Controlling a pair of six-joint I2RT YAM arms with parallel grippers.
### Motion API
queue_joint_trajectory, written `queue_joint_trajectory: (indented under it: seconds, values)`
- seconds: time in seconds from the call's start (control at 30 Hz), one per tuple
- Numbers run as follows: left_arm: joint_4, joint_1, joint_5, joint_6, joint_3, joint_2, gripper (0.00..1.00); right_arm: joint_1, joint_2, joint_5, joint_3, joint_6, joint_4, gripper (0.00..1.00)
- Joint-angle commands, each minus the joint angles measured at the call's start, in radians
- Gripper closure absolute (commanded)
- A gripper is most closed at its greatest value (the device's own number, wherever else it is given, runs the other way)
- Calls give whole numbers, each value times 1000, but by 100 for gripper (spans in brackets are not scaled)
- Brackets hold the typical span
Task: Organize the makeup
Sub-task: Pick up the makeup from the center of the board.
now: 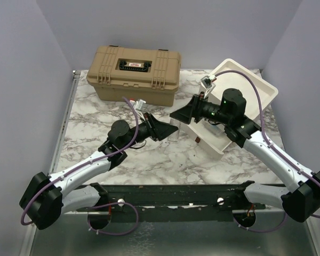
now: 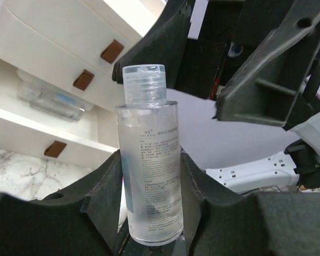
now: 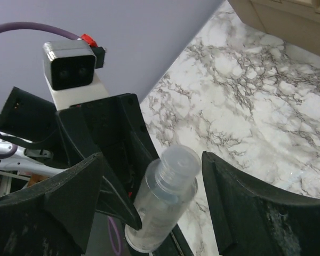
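Note:
A clear makeup bottle (image 2: 149, 176) with a ribbed translucent cap lies sideways between the black fingers of my left gripper (image 2: 151, 162), which is shut on its lower body. In the right wrist view the same bottle (image 3: 162, 205) points its cap at the camera. My right gripper (image 3: 152, 157) is open around that cap end, with a gap on each side between finger and bottle. From above, the left gripper (image 1: 162, 129) and right gripper (image 1: 182, 114) meet tip to tip over the table's middle, and the bottle is hidden between them.
A tan latched case (image 1: 133, 72) sits at the back of the marble table (image 1: 96, 114). The white drawer box (image 1: 244, 95) lies at the back right, behind the right gripper. One of its drawers (image 2: 21, 114) is open, with a clear item (image 2: 53, 98) inside.

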Motion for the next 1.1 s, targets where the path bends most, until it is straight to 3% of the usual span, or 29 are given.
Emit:
queue_joint_trajectory:
  seconds: [0.0, 0.4, 0.7, 0.97, 1.07]
  values:
    - [65, -26, -1, 25, 23, 14, 100, 3, 19, -72, -11, 33, 78, 20]
    - [119, -29, -114, 40, -45, -74, 100, 4, 48, -100, -5, 36, 61, 18]
    - [141, -29, -120, 28, -66, -80, 100, 4, 78, -196, -5, 57, 105, 35]
    - [150, -33, -115, 29, -53, -55, 100, 4, 93, -220, -2, 70, 121, 43]
    - [156, -38, -111, 29, -50, -46, 100, 4, 90, -210, -2, 66, 122, 38]
